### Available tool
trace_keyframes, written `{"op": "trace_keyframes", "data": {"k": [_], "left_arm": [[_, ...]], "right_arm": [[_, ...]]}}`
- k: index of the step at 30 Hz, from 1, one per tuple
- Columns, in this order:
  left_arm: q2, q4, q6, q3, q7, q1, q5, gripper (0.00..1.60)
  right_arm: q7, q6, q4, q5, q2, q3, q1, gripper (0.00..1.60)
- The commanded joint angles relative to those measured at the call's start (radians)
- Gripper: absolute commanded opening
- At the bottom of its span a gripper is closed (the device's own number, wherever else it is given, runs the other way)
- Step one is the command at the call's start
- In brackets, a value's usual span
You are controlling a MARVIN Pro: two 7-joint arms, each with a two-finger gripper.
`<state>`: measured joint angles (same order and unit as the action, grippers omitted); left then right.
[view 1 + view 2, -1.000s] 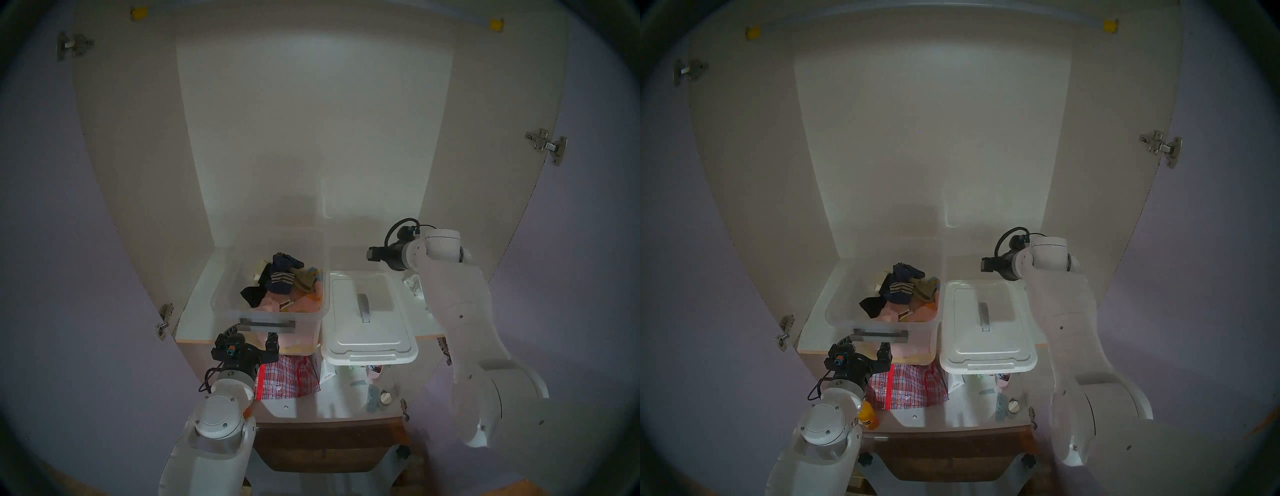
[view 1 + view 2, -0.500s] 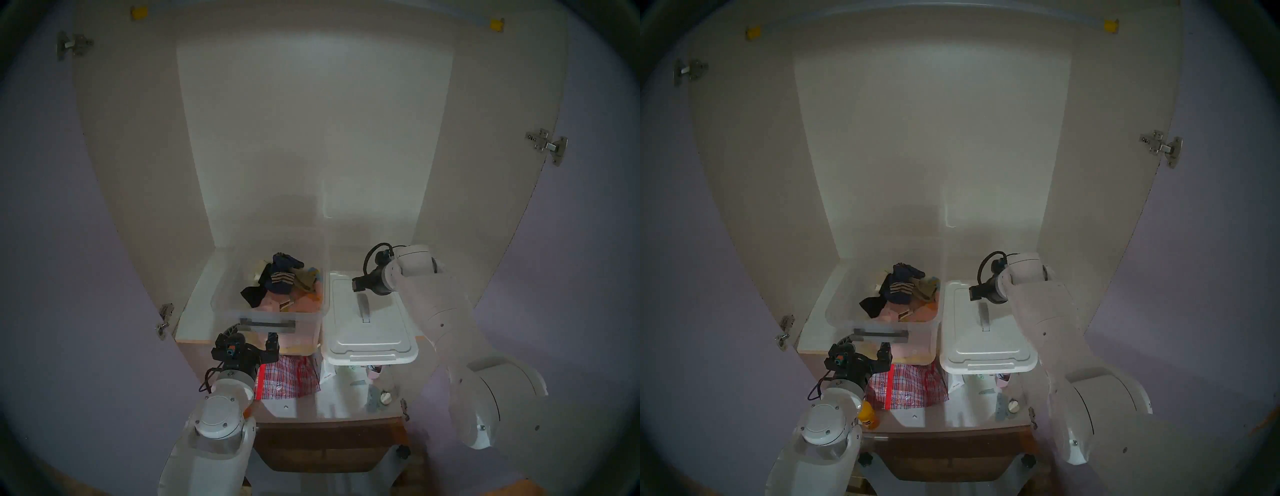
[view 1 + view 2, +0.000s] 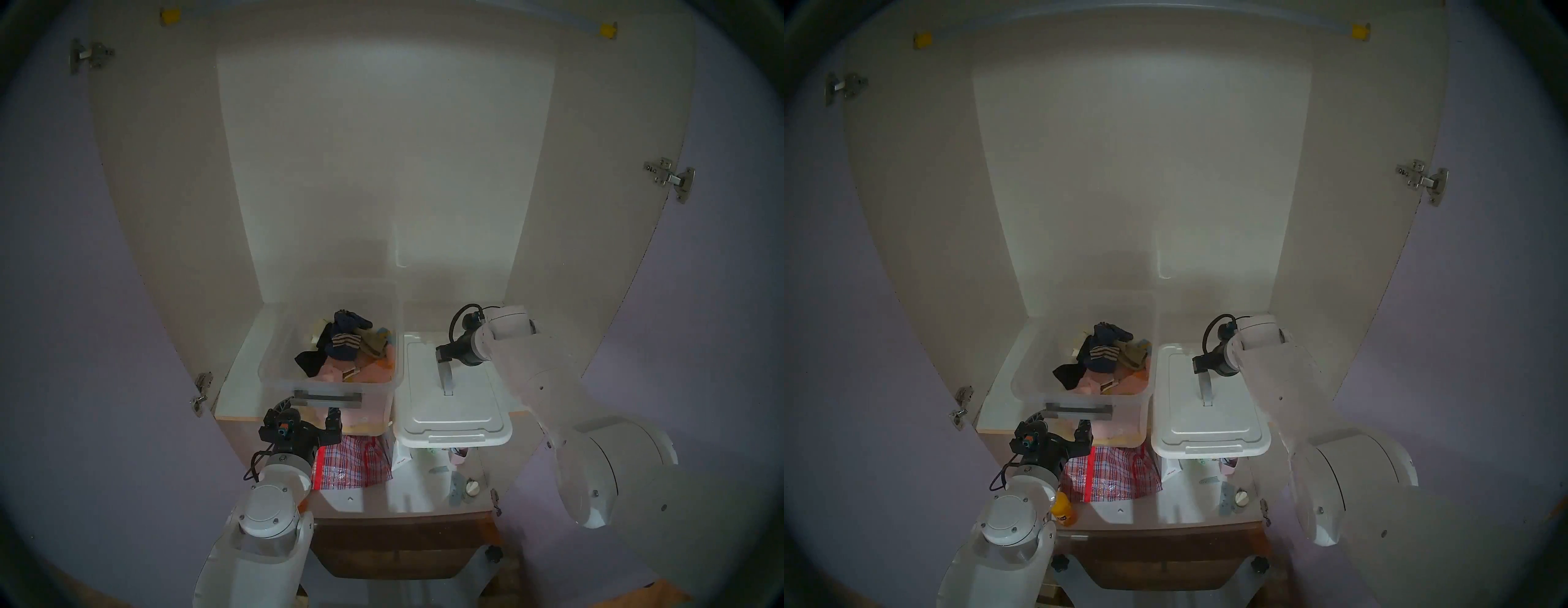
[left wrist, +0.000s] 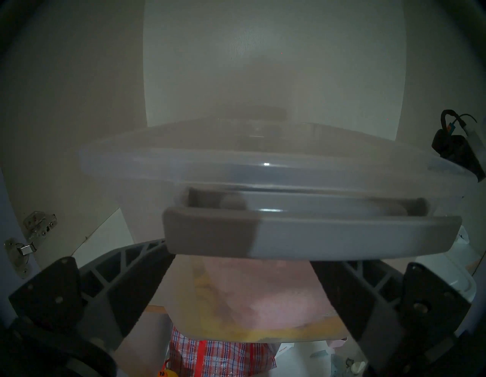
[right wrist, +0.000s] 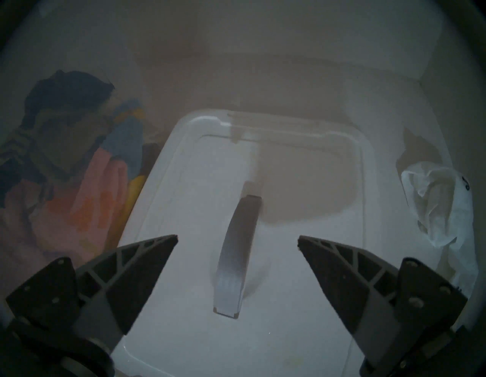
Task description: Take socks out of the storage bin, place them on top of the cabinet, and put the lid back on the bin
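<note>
- Looking into the open cabinet (image 3: pixel 382 170), with everything happening on its shelf board (image 3: pixel 237 382) in the lower middle of the head view.
- Noting the storage bin (image 3: pixel 275 356) at left of centre, uncovered, with a heap of dark and coloured socks inside.
- Spotting the lid (image 3: pixel 456 420) flat on the shelf just to the right of it, near end overhanging the shelf edge.
- Finding the white socks (image 5: pixel 441 200) at the right edge of the right wrist view, out of the bin, crumpled on the shelf just beside the lid, so judging the lid pickup to be the step in hand.
- Hovering the right gripper (image 5: pixel 236 238) low over the lid, fingers spread wide and straddling the grey strap handle (image 5: pixel 236 252), gripping nothing.
- Parking the left gripper (image 3: pixel 307 418) at the bin's front wall, fingers also wide, tips tucked under the grey bar handle (image 4: pixel 310 237), clamping nothing.
- Recommending, for a clean grab: dropping straight down until both tips are sitting below the strap's arch, then closing across its middle, not near either end.
- Advising a level lift, to avoid tipping the overhanging end or brushing the white socks.
- Suggesting steadying the bin on the left while carrying the lid leftward and lining up the rims before lowering.
</note>
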<state>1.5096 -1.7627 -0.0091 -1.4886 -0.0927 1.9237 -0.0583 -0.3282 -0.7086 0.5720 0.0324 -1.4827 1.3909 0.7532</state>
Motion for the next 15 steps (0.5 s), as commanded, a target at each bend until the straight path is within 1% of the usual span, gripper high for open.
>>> {"op": "trace_keyframes", "data": {"k": [1, 2, 5, 7, 14, 15], "left_arm": [[-0.003, -0.036, -0.01, 0.0, 0.004, -0.02, 0.0, 1.6], [-0.003, -0.036, -0.01, 0.0, 0.004, -0.02, 0.0, 1.6], [-0.003, -0.036, -0.01, 0.001, 0.003, -0.021, 0.0, 1.6], [-0.004, -0.035, -0.01, 0.002, 0.002, -0.021, -0.001, 1.6], [-0.006, -0.036, -0.01, 0.003, 0.0, -0.021, -0.003, 1.6], [-0.007, -0.036, -0.01, 0.003, 0.0, -0.021, -0.003, 1.6]], "right_arm": [[0.011, 0.063, -0.05, -0.001, -0.016, 0.002, -0.063, 1.6], [0.011, 0.063, -0.05, -0.001, -0.016, 0.002, -0.063, 1.6], [0.01, 0.084, -0.092, -0.002, -0.024, 0.0, -0.073, 1.6], [0.008, 0.102, -0.122, 0.007, -0.03, 0.01, -0.08, 1.6], [0.038, 0.212, -0.217, 0.009, -0.053, 0.022, -0.093, 1.6], [0.042, 0.231, -0.236, 0.008, -0.057, 0.022, -0.1, 1.51]]}}
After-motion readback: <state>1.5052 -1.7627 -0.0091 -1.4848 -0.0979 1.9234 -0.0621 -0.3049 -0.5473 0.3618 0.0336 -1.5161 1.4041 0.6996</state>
